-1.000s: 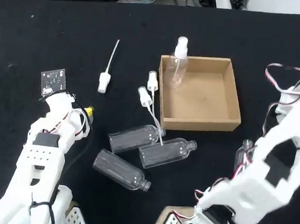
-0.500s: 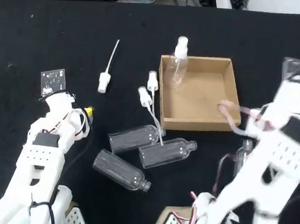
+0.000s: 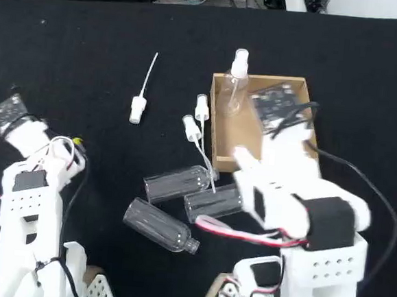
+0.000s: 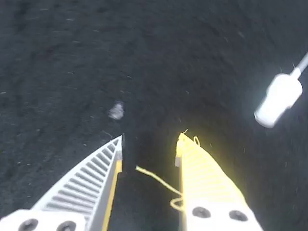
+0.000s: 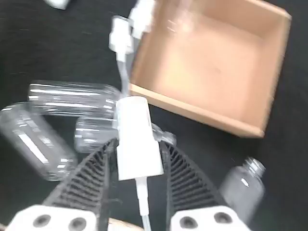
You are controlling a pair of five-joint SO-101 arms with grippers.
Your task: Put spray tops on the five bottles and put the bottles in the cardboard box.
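Grip: right tool [image 5: 138, 143] clamped on white plastic spray top [image 5: 138, 161]; dip tube [image 5: 142, 204] best centred over neck of clear plastic bottle [image 5: 243, 185] before lowering.

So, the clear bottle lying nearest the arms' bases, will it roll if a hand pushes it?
Probably yes: the bottle lies on its side and looks round, so a sideways push would likely roll it. It looks empty, so it is probably light. Its smooth clear wall may slip when gripped.
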